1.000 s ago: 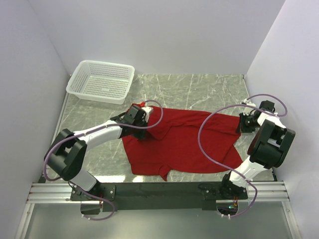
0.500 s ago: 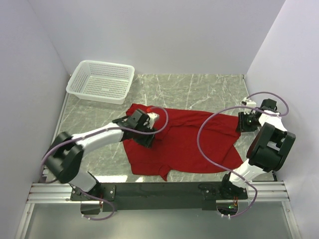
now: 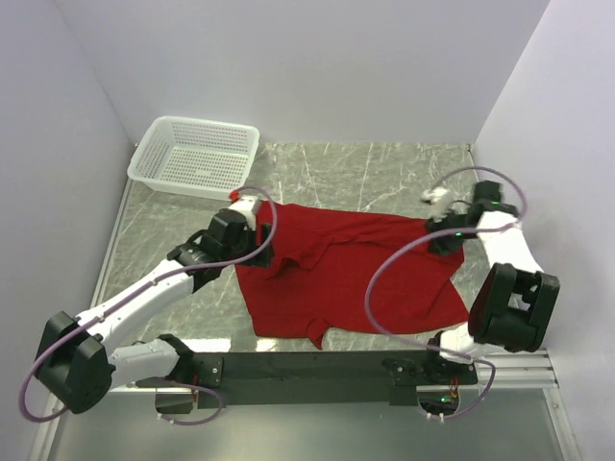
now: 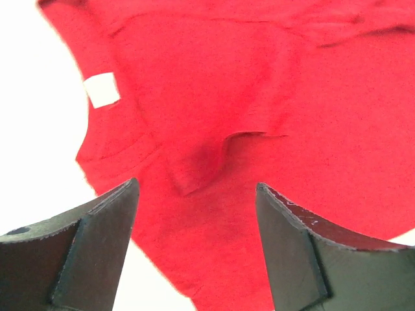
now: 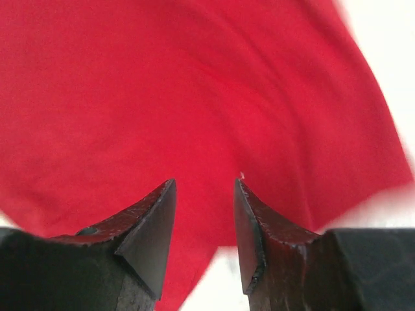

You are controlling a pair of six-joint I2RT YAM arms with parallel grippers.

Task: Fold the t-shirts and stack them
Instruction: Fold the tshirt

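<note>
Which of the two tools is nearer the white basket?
The left tool, by the neck label of the t-shirt; the right tool is at the shirt's opposite end.

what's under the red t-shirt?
The t-shirt lies spread on the marble table, which shows around its edges. The cloth covers whatever is directly beneath; it lies fairly flat with a few folds, no obvious lump.

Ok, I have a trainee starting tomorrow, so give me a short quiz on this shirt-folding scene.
1. What colour is the t-shirt on the table?
2. True or false: the left gripper is clamped on cloth.
3. The white basket holds: A) a folded shirt, B) nothing visible, C) two shirts.
Key: 1 deep red; 2 false, its jaws stand open above the shirt; 3 B.
</note>
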